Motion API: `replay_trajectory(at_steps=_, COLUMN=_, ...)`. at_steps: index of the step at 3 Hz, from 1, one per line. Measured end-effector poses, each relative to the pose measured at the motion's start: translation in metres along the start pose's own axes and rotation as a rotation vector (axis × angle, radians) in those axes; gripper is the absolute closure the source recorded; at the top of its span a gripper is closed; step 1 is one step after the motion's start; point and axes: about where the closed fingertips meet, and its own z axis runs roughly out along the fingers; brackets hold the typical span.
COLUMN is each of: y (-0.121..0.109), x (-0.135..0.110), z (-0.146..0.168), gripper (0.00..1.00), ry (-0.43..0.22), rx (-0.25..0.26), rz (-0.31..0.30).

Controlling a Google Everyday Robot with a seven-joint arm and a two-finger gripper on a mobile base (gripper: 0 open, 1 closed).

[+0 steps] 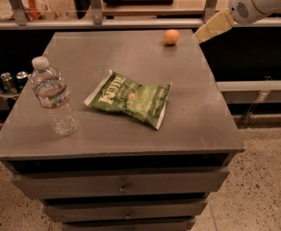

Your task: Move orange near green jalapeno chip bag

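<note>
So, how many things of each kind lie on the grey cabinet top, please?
orange: 1
green chip bag: 1
water bottle: 1
Total: 3
The hand hovers just right of the orange, not touching it.

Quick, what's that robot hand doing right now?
Gripper: just right of the orange, not touching it; open or closed cannot be told.
</note>
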Motion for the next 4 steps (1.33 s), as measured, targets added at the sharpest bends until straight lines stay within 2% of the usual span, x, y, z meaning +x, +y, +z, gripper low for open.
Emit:
replay_trajectory(at_steps=2, y=-0.031, x=-0.036, z=0.070, gripper=0.00, ry=-0.100, rx=-0.014, rz=0.045)
replay_trajectory(at_steps=3, y=-0.039, x=-0.039, z=0.113, gripper=0.00, ry=-0.107, rx=-0.033, rz=0.074)
replay_trajectory(at_steps=4, y=-0.044, x=-0.031, z=0.145, gripper=0.00, ry=-0.071, rx=-0.033, rz=0.109)
